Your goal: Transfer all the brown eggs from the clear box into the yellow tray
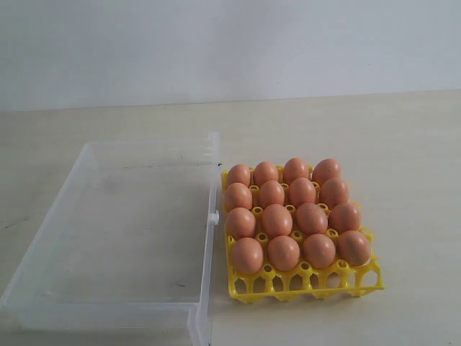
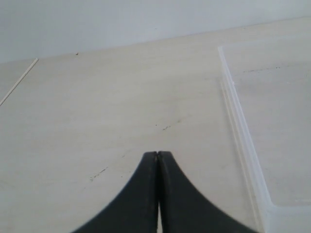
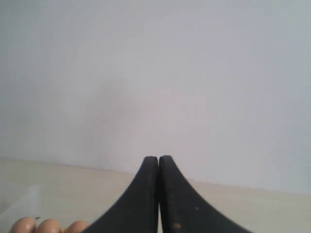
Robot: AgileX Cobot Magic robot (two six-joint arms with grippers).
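Sixteen smooth brown oval eggs (image 1: 276, 220) seated in cups of bright yellow plastic lattice tray (image 1: 302, 282), set just beside shallow clear plastic box (image 1: 122, 231) on pale bench (image 1: 403, 158). Left fingers (image 2: 141, 204), right fingers (image 3: 141, 204) pressed together, nothing gripped.

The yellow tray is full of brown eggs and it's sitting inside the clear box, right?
Not quite. The yellow tray is full of brown eggs, but it isn't inside the clear box. It stands on the table beside the box, on the box's right in the exterior view, which shows this plainly. No eggs are in the box.
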